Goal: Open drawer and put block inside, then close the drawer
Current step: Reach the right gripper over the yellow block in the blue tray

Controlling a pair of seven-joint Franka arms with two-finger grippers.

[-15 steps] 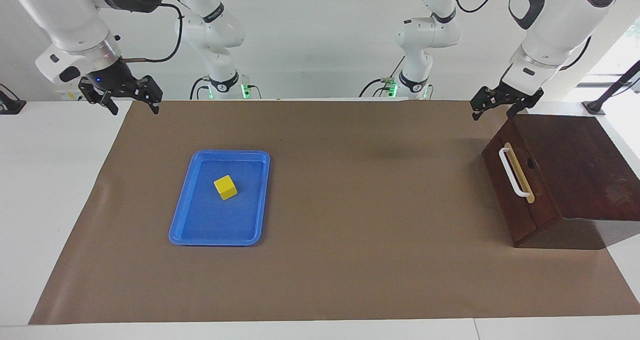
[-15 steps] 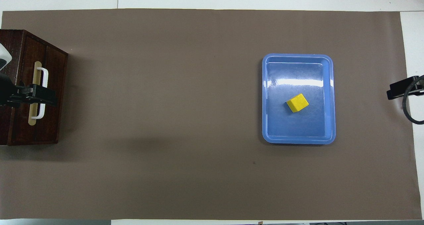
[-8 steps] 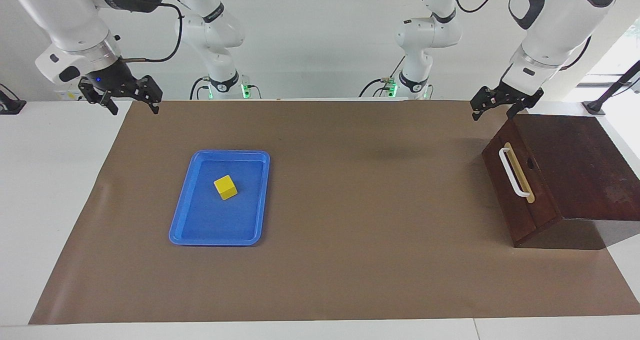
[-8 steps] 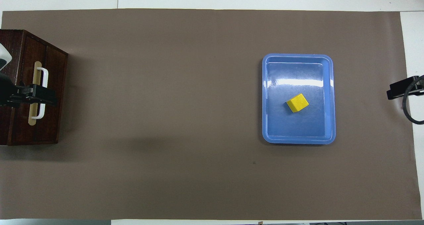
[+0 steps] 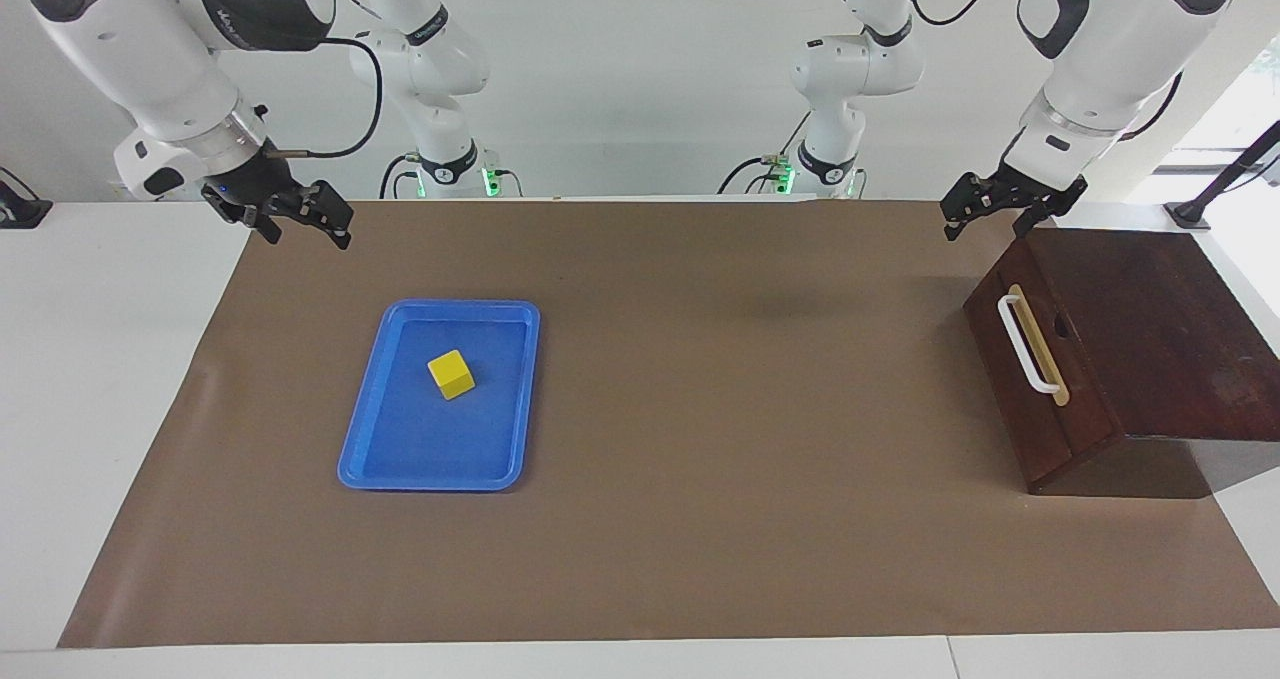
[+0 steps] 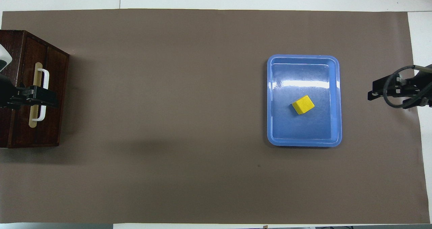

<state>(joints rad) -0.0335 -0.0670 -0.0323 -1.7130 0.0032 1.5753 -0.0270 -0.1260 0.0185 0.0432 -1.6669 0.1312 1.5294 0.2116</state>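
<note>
Now, facing view: the right claw [image 5: 297,221], open and empty, has shifted toward the tray [image 5: 372,429] holding the block [image 5: 451,374]; the left claw [image 5: 1008,209] (open) waits above the closed drawer [image 5: 1035,379]. Overhead view: the right claw now reaches further over the desk [image 6: 202,175], so the block pickup looks underway.

One small bright yellow cube block [image 5: 451,374], one flat blue plastic tray [image 5: 365,439], one dark brown wooden box [image 5: 1160,329] with one drawer [image 5: 1030,399] bearing one white bar handle [image 5: 1025,345], one brown paper mat [image 5: 700,519], two black two-finger grippers.
</note>
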